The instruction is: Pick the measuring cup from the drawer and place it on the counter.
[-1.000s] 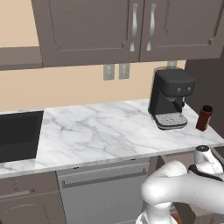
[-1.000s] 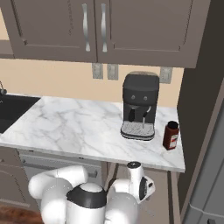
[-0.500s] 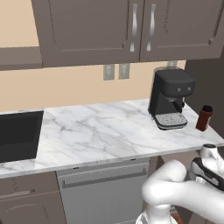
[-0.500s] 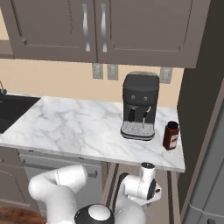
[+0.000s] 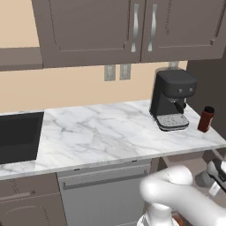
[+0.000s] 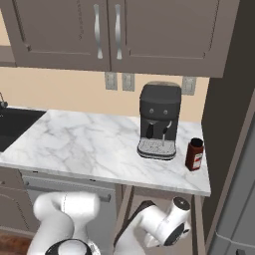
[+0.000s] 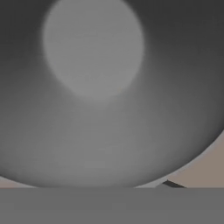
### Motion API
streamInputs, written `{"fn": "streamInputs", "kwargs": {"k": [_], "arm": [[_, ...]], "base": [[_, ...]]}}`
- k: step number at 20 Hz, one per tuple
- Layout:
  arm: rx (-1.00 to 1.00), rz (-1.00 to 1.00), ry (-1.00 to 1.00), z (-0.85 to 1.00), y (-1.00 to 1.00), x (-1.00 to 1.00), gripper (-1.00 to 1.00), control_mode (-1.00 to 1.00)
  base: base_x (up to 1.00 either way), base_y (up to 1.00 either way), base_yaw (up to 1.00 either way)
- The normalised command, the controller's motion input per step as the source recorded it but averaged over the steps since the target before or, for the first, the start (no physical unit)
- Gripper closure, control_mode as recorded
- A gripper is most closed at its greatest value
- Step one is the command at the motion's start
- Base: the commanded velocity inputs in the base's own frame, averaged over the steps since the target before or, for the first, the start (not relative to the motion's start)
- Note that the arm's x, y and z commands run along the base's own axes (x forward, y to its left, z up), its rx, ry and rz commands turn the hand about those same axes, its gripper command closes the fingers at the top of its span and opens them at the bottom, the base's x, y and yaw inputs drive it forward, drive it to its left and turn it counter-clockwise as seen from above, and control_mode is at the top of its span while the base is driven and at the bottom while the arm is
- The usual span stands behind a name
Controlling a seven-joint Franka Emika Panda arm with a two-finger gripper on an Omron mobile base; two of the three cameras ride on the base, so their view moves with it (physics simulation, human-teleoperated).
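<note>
Hand view: I see the measuring cup [image 7: 94, 87] blurred and cropped, hiding the drawer [image 7: 205, 168]. I cannot tell the end effector's opening.

A polished white marble surface [image 5: 101, 137] with grey veins. On it, a matt black plastic coffee machine [image 5: 173, 99]; beside the machine, a glossy dark red bottle [image 5: 205, 119]. Up close, the measuring cup [image 7: 109, 92] looks smooth, matt grey.

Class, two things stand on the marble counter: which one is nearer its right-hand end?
The dark red bottle with the black cap: it stands right of the much larger black coffee machine, close to the counter end.
</note>
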Motion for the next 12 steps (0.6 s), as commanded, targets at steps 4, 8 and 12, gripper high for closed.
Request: {"fn": "streamInputs", "kwargs": {"k": [4, 8, 12], "arm": [[-0.04, 0.03, -0.35, 1.00, 0.20, -0.07, 1.00, -1.00], [-0.07, 0.11, -0.25, 1.00, 0.32, 0.09, 1.00, -1.00], [-0.10, 0.12, -0.07, 1.00, 0.57, 0.63, 1.00, -1.00]], "base": [[0.00, 0.00, 0.00], [0.00, 0.00, 0.00], [0.00, 0.00, 0.00]]}}
